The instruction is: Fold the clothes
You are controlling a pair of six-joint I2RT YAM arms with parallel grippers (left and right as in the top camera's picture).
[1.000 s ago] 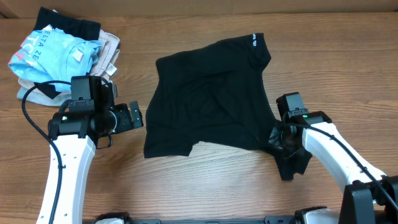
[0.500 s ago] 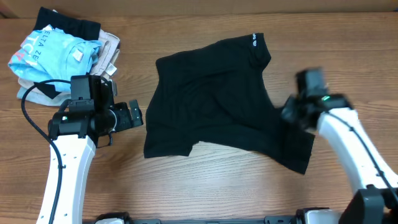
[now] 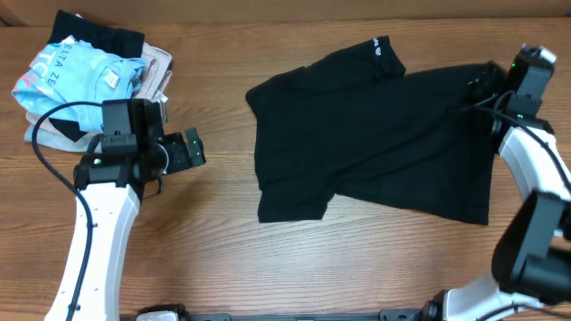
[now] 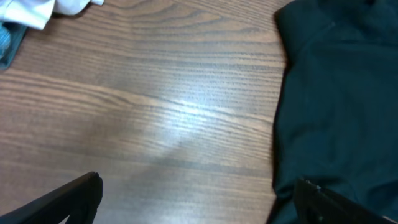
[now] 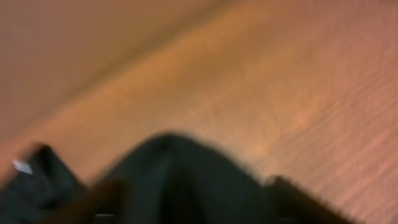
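The clothes, a black short-sleeved shirt, lie spread flat across the middle and right of the table, with the white logo at the far edge. My right gripper is at the shirt's far right corner. In the blurred right wrist view, its fingers stand wide apart, open, with a hump of the black shirt between them. My left gripper hovers open over bare wood, left of the shirt. The left wrist view shows the shirt's edge by my left gripper's right finger.
A pile of other garments sits at the back left: a light blue tee, beige folded pieces and a dark item. A white cloth corner shows in the left wrist view. A black cable loops by the left arm.
My right gripper swept from the shirt's near right corner to the far right, dragging the shirt right and spreading it, and its jaws now stand apart. The left arm barely moved.
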